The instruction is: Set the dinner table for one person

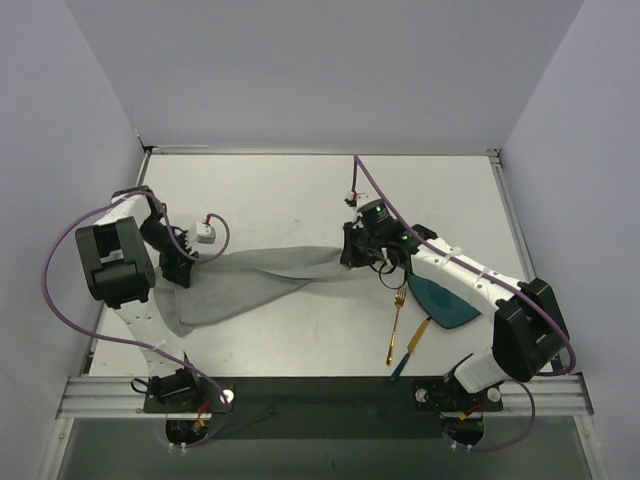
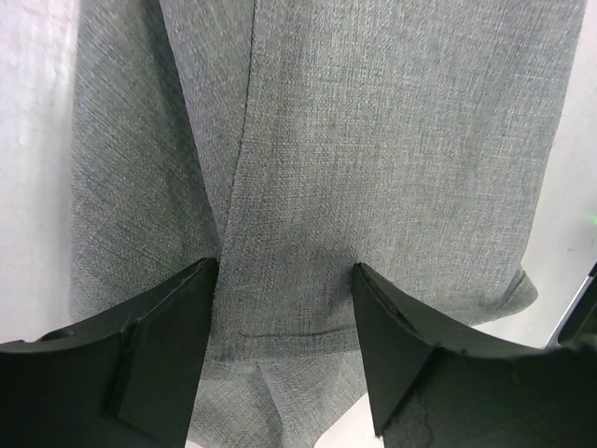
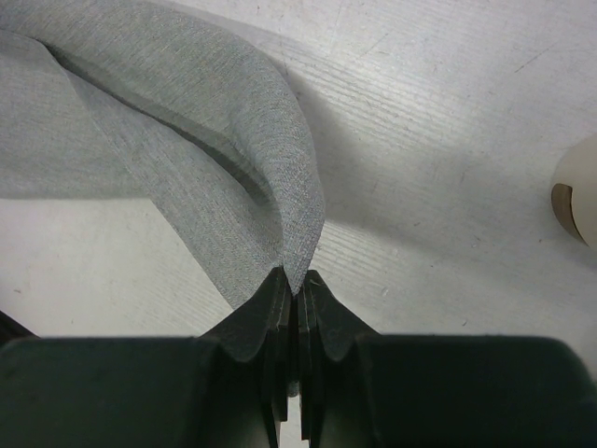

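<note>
The dinner table (image 1: 290, 190) is a white top with a thin metal rim. A grey cloth mat (image 1: 255, 282) lies crumpled and drawn out across it between my two grippers. My right gripper (image 1: 352, 250) is shut on one corner of the mat; in the right wrist view the jaws (image 3: 298, 280) pinch a folded tip of the cloth (image 3: 187, 121) just above the table. My left gripper (image 1: 183, 265) is open over the mat's left end; in the left wrist view the fingers (image 2: 284, 266) stand wide apart over flat cloth (image 2: 373, 140).
A teal plate (image 1: 447, 300) lies partly under my right arm. A gold fork (image 1: 396, 325) and a gold knife with a dark end (image 1: 412, 345) lie near the front edge. A cream object (image 3: 578, 187) shows at the right edge of the right wrist view.
</note>
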Controlling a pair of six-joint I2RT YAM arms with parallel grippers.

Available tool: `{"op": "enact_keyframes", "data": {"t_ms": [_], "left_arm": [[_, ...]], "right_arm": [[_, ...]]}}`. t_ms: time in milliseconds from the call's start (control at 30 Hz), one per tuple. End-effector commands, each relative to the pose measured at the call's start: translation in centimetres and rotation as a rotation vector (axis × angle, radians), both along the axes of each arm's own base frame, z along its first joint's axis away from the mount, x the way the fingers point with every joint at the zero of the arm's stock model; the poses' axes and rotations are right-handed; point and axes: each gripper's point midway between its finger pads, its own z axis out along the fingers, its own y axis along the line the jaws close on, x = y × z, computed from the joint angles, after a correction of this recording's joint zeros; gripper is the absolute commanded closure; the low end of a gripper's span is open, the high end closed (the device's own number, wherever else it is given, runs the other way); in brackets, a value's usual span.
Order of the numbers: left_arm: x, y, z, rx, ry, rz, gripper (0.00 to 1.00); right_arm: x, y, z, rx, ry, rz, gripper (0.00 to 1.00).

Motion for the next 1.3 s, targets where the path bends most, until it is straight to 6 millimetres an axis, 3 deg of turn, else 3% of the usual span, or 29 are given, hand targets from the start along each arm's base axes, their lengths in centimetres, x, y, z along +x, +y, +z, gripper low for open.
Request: {"op": "enact_keyframes", "data": {"t_ms": [0, 133, 333, 400, 600, 733, 767, 1067, 1267], "left_arm": [[-0.7, 1.3, 1.2, 0.027, 0.015, -0.038, 0.36], [-1.8, 1.1, 3.0, -0.012, 0.008, -0.037, 0.43], [-3.8, 0.8, 3.1, -0.032, 0.039, -0.065, 0.65], [-3.9, 0.5, 3.3, -0.043, 0.046, -0.057, 0.68], [-2.8, 0.4, 4.7, -0.050, 0.025, -0.019, 0.68], [-3.1, 0.3, 5.4, -0.047, 0.014, -0.018, 0.67], [-3.2, 0.1, 5.4, -0.052, 0.018, -0.015, 0.61], [-4.9, -1.6, 5.2, -0.118, 0.092, -0.005, 0.60], [-4.8, -3.0, 6.2, -0.157, 0.030, -0.029, 0.57]], "right_arm": [[0.5, 0.3, 0.8, 0.004, -0.004, 0.001, 1.00], [0.5, 0.4, 0.4, 0.007, 0.013, -0.013, 1.00], [0.6, 0.6, 0.1, 0.000, 0.018, -0.014, 1.00], [0.5, 0.5, 0.2, 0.001, 0.015, -0.015, 1.00], [0.3, 0.2, 0.0, -0.006, 0.015, -0.018, 1.00], [0.6, 0.5, 0.2, 0.001, 0.013, -0.021, 1.00], [0.7, 0.7, 0.4, 0.005, 0.011, -0.019, 1.00], [0.5, 0.2, -0.2, -0.016, 0.013, -0.021, 1.00], [0.5, 0.2, -0.4, -0.023, 0.015, -0.013, 1.00]]}}
